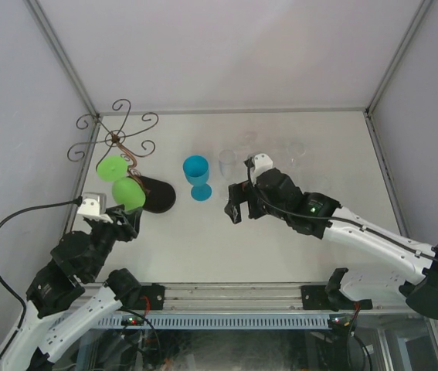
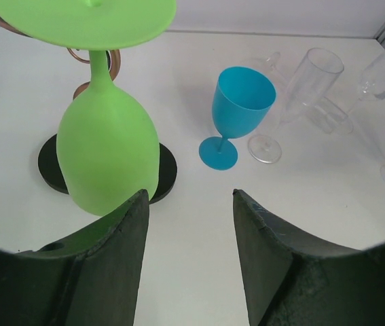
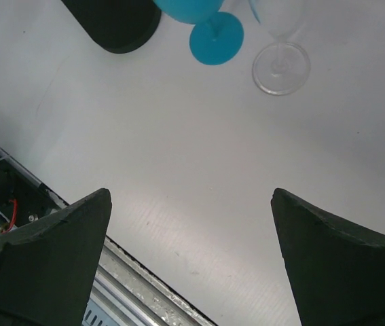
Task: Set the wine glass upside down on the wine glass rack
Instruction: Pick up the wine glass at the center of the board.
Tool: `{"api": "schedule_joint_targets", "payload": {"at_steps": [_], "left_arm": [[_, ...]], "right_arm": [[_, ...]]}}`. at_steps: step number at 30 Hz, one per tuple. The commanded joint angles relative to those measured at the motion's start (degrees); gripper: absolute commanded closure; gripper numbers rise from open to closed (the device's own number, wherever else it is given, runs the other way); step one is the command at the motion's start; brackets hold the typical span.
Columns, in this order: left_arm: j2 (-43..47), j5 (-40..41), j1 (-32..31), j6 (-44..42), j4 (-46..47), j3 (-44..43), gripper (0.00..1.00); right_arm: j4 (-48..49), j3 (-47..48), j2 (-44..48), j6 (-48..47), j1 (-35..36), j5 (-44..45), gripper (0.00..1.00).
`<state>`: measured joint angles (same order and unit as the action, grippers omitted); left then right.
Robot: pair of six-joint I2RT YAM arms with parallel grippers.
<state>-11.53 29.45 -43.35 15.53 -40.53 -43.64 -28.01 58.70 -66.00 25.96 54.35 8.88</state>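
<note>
A green wine glass (image 1: 124, 184) hangs upside down from the wine glass rack (image 1: 118, 139), a dark wire stand with curled arms on a black oval base (image 1: 157, 193). In the left wrist view the green glass (image 2: 107, 146) hangs with its foot up in the rack, its bowl just beyond my left finger. My left gripper (image 1: 132, 220) (image 2: 189, 197) is open and empty, just in front of the green glass. A blue wine glass (image 1: 197, 176) (image 2: 240, 109) stands upright mid-table. My right gripper (image 1: 235, 202) (image 3: 191, 197) is open and empty to the right of the blue glass, above bare table.
Several clear glasses (image 1: 269, 154) (image 2: 314, 81) stand or lie right of the blue glass; one clear foot (image 3: 281, 68) shows beside the blue foot (image 3: 216, 39). The table's front edge and metal rail (image 3: 131, 292) lie well in front of my right gripper. Enclosure walls surround the table.
</note>
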Motion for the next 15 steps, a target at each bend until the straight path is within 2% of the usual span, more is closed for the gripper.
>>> {"api": "schedule_joint_targets", "payload": {"at_steps": [1, 6, 15], "left_arm": [[-1.15, -1.03, 0.29, 0.75, 3.24, 0.57, 0.43], [0.38, -0.12, 0.29, 0.73, 3.43, 0.83, 0.43], [3.64, -0.01, 0.29, 0.43, 4.09, 1.10, 0.43]], "right_arm": [[-0.35, 5.16, -2.29, -1.47, -1.43, 0.14, 0.00], [-0.80, 12.90, -9.22, -3.71, -0.03, -0.69, 0.00], [-2.72, 25.31, -23.70, -2.51, 3.37, 9.11, 0.00]]}}
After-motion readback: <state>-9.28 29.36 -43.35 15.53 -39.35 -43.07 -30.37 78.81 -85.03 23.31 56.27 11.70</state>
